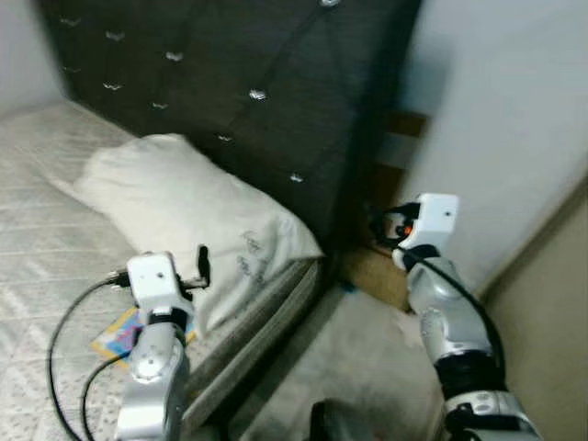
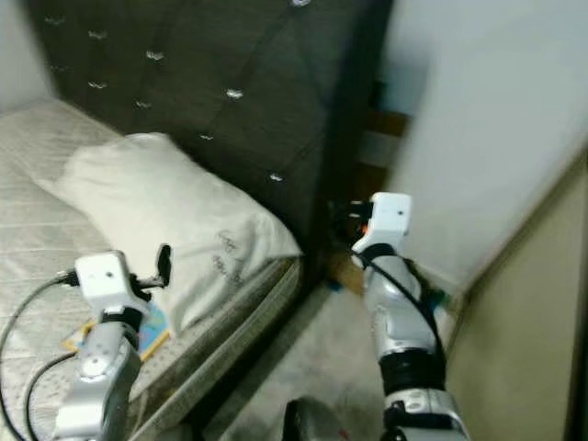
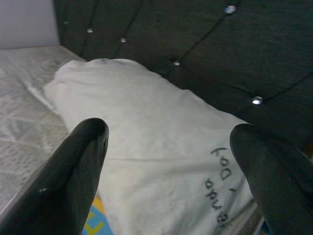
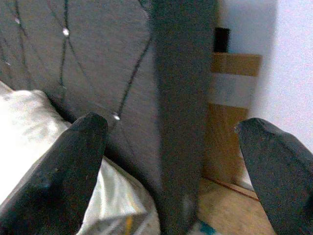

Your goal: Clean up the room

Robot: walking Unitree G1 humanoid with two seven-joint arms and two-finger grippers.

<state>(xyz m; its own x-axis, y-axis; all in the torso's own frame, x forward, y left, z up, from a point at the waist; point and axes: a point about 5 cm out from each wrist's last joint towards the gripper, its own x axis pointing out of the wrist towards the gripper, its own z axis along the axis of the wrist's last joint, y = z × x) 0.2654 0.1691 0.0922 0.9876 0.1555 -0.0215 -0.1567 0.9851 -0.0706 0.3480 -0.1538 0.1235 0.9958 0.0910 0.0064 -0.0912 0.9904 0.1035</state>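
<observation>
Fingers of both grippers stand spread wide and empty. The left gripper (image 3: 171, 161) hangs over the bed's near corner with the white pillow (image 1: 188, 216) straight ahead of its fingertips (image 3: 80, 147), which are not touching it; that aim suggests the pillow, lying skewed against the dark tufted headboard (image 1: 257, 83), is what it means to straighten. A colourful flat item (image 1: 119, 333), perhaps a book or card, lies on the mattress (image 1: 46, 239) just below and behind the left fingers, partly tucked under the pillow's near edge, and is probably the next thing to tidy. The right gripper (image 4: 171, 161) points past the headboard's end post toward the gap by the wall (image 1: 514, 110), likely just held clear. Its wrist view shows a wooden board (image 4: 230, 122) and floor beyond the fingers, which the head views render only dimly, while the left wrist view makes out handwriting (image 3: 222, 196) on the pillowcase.
</observation>
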